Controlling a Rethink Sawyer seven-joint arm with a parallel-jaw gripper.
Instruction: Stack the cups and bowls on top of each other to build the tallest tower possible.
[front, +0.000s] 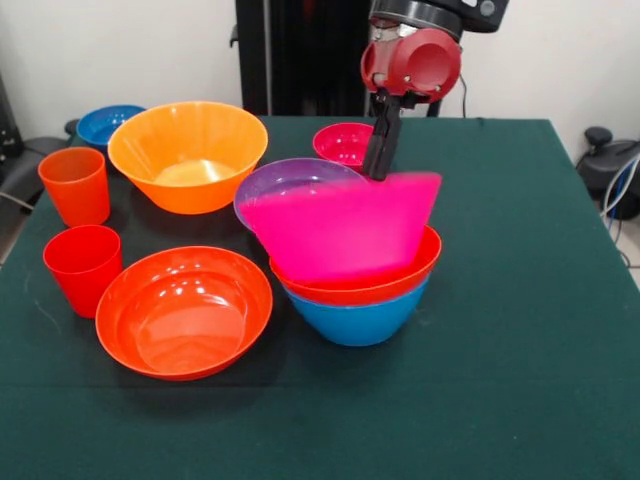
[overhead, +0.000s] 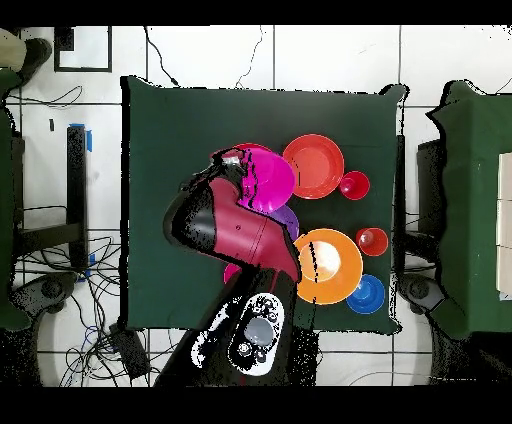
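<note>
**Pink bowl tips over the tower**

Nearest the camera sits a wide red-orange bowl (front: 184, 311), empty, just left of the tower (front: 357, 290). At the bottom of the tower is the medium blue bowl (front: 357, 320), with another red-orange bowl (front: 385, 282) sitting inside it. On top, the big pink bowl (front: 340, 228) is tilted on its side, with its rim pinched by the gripper (front: 380, 160). A purple bowl (front: 285, 178) peeks out from behind the pink one. Behind the tower is a small magenta bowl (front: 343, 142). Far left of the tower stand the red cup (front: 82, 268) and the orange cup (front: 75, 185). Behind and left of the tower is the big yellow-orange bowl (front: 188, 155), with a small blue bowl (front: 107, 124) behind that.
</note>
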